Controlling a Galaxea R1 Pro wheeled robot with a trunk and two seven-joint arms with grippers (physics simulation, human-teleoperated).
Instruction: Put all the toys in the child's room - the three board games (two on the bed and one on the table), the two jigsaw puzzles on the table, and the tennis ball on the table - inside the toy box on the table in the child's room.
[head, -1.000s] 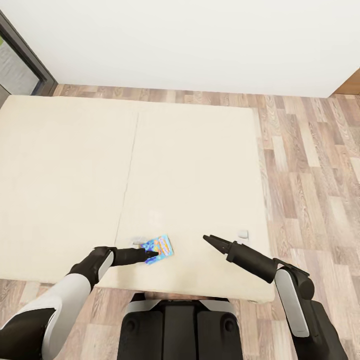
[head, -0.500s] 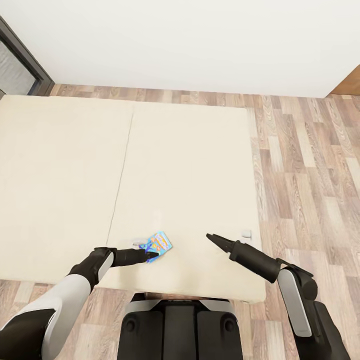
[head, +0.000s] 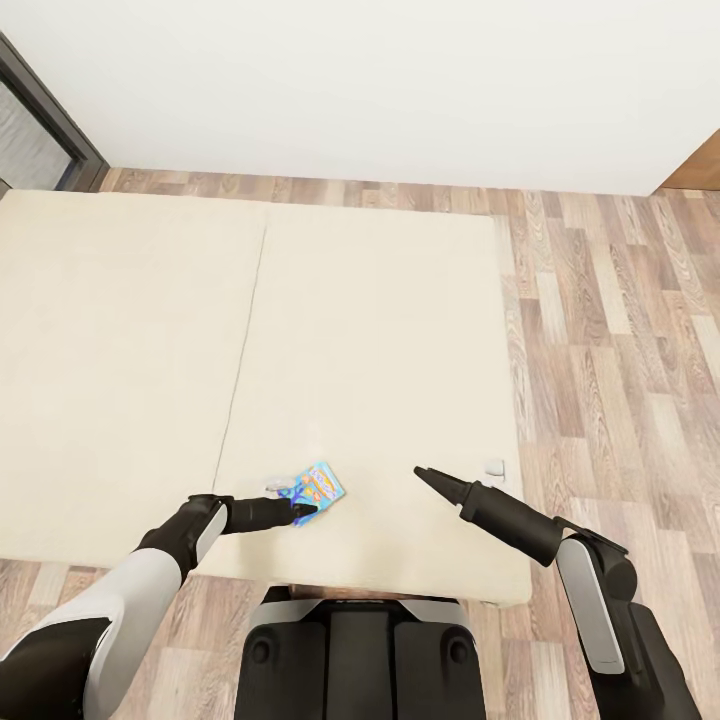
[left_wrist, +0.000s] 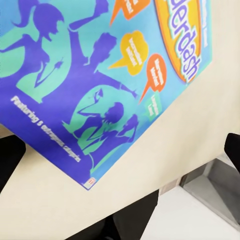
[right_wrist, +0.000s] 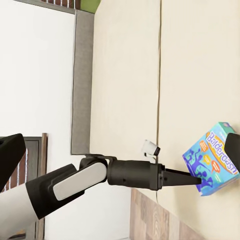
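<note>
Head view: broad cream bed (head: 360, 330) spread across the middle, seam down its length, wood-plank floor (head: 610, 330) beyond its right edge and a plain white wall (head: 400, 90) behind. One blue board game (head: 316, 487) on the mattress close to the near edge, cover busy with purple figures, orange speech bubbles and white lettering, turned at an angle to the bed's edge. Left pincer (head: 306, 509) reaching in from the left, tips at the near corner of the box and apparently touching it; in the right wrist view the same dark fingers (right_wrist: 187, 178) pressed against the box's lower corner, the box looking tipped up on one side, though lifted or merely resting cannot be told. Left pincer's opening: cannot tell from any view; in the left wrist view just the printed cover (left_wrist: 95, 75) close up, with dark finger parts at the frame's edges. Right pincer (head: 421, 472) held above the bed well to the right of the box, touching nothing, tips spread wide apart. Small pale grey fitting (head: 493, 467) mounted on the right pincer. Dark door frame (head: 50, 110) at the far left.
</note>
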